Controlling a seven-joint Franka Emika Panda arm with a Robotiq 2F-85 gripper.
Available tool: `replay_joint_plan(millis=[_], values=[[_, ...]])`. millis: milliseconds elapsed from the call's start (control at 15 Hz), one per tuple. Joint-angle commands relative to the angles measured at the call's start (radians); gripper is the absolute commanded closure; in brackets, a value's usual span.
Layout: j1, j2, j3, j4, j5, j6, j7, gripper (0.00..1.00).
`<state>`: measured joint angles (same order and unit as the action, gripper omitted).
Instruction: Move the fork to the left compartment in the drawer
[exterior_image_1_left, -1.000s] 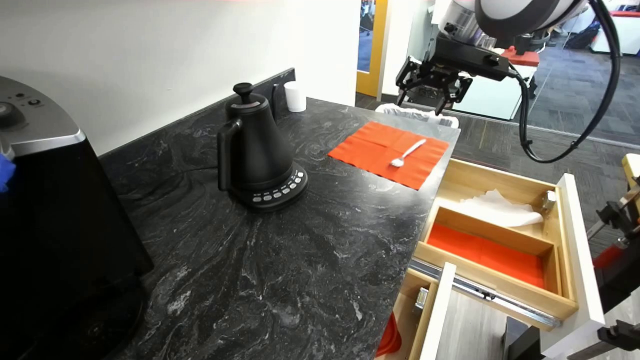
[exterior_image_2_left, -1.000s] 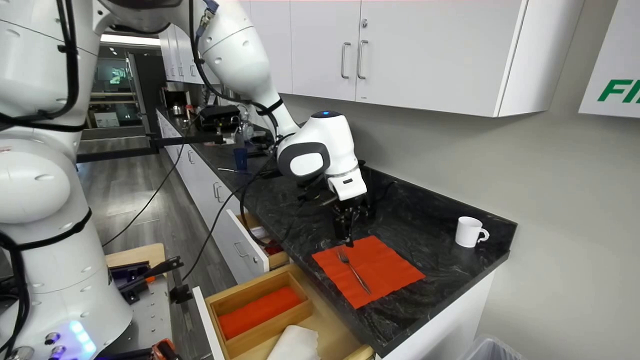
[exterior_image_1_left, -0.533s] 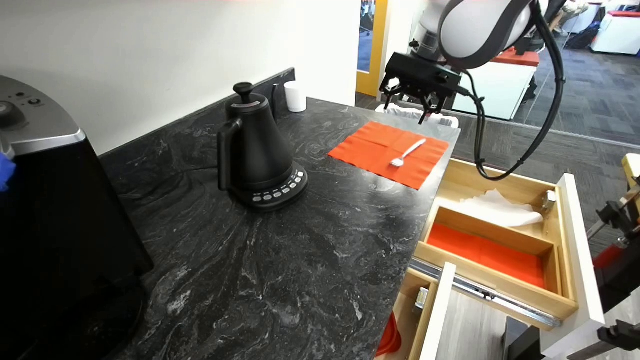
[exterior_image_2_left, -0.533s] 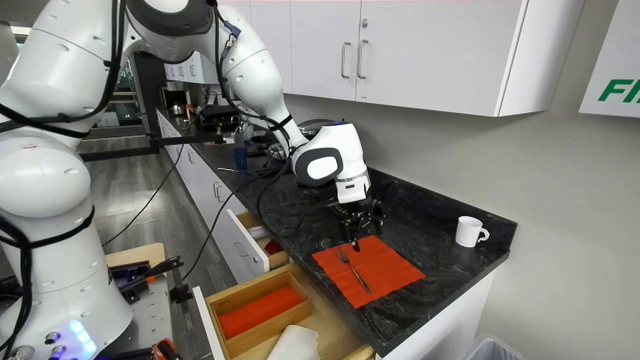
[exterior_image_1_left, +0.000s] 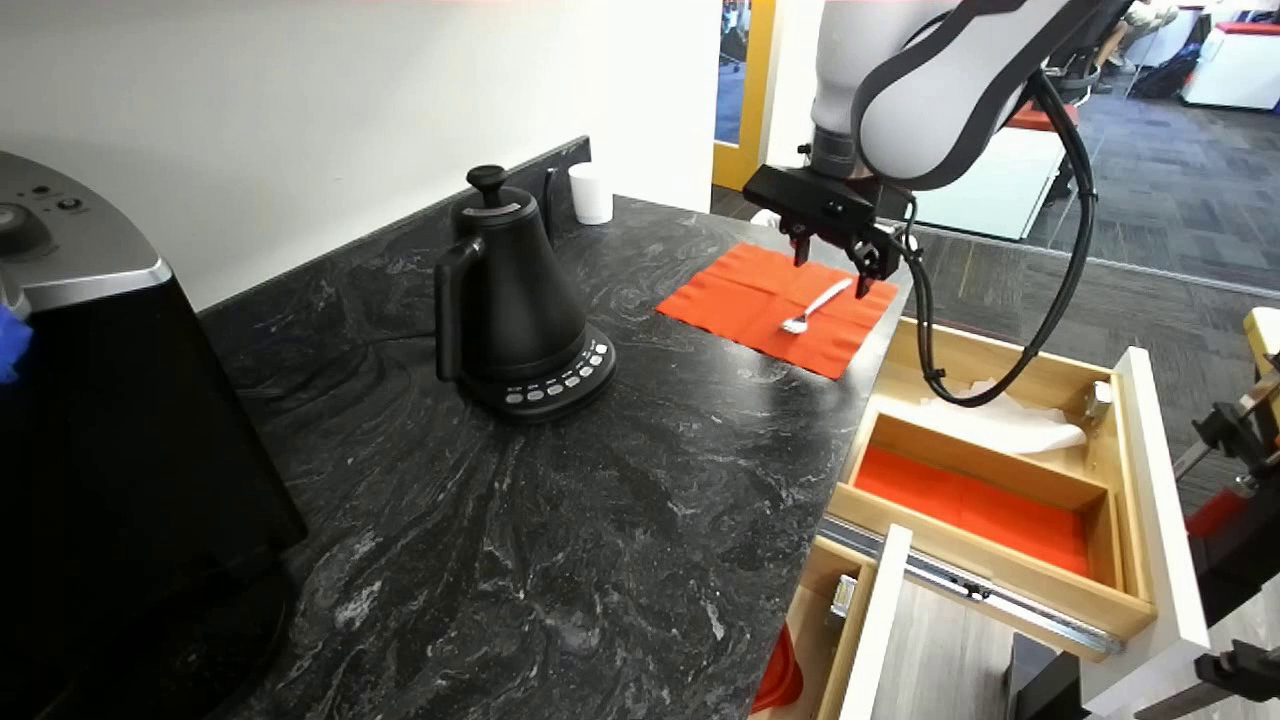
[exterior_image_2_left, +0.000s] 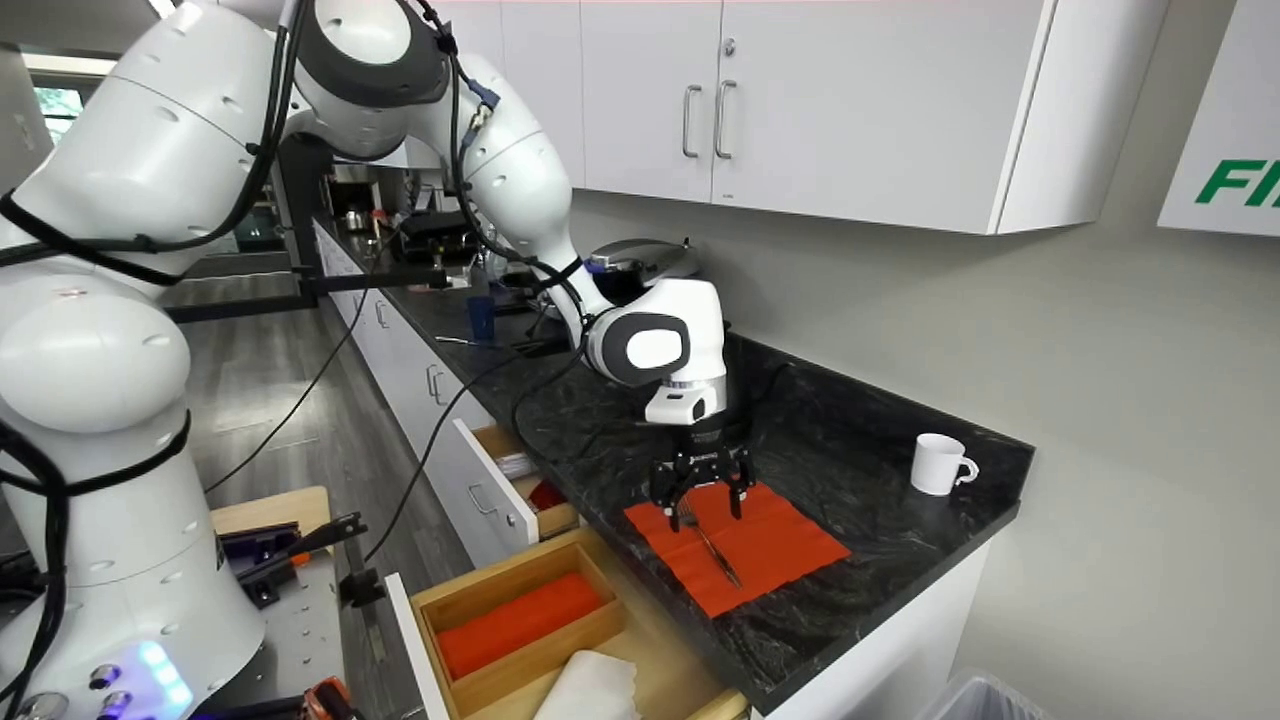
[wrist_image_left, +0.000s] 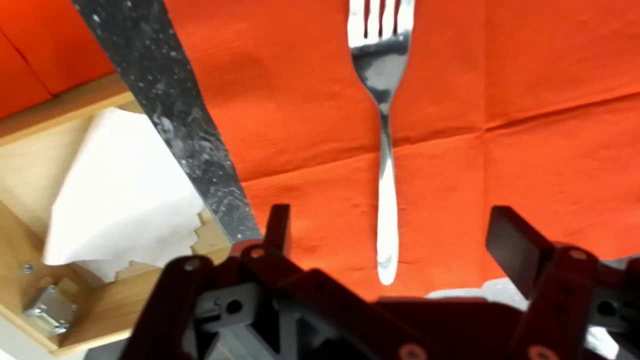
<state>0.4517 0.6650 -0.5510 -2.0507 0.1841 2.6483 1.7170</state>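
The small silvery fork (exterior_image_1_left: 826, 297) lies on a flat orange-red mat (exterior_image_1_left: 735, 285) on the dark counter; it also shows in an exterior view (exterior_image_2_left: 712, 548). In the wrist view the fork (wrist_image_left: 387, 200) points its tines to the top, its handle end low between the fingers. My gripper (exterior_image_1_left: 830, 270) is open and empty above the fork, and shows open in an exterior view (exterior_image_2_left: 705, 515) and the wrist view (wrist_image_left: 390, 218). The wooden drawer (exterior_image_2_left: 655, 655) stands pulled out below the counter. One section has an orange-red lining (exterior_image_2_left: 520, 620); the larger one holds white paper (exterior_image_2_left: 590, 685).
A black kettle (exterior_image_1_left: 520, 290) stands on the counter. A white mug (exterior_image_2_left: 937, 465) stands near the back edge. A second, lower drawer (exterior_image_1_left: 870, 640) is also partly open. White cabinets (exterior_image_2_left: 860, 100) hang above the counter.
My gripper has come down over the mat and now hangs above the fork, turned more downward. It stays open. The fork and the drawer have not moved.
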Motion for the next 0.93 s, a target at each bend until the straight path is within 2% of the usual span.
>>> replay_joint_plan(millis=[0, 200, 467, 867], values=[[-0.070, -0.072, 0.079, -0.027, -0.053, -0.084, 0.137, 0.00], [-0.123, -0.098, 0.152, -0.060, -0.081, -0.020, 0.108, 0.00], [-0.160, -0.112, 0.195, -0.091, -0.153, 0.063, 0.073, 0.00], [-0.198, -0.089, 0.189, -0.089, -0.200, 0.108, 0.082, 0.00]])
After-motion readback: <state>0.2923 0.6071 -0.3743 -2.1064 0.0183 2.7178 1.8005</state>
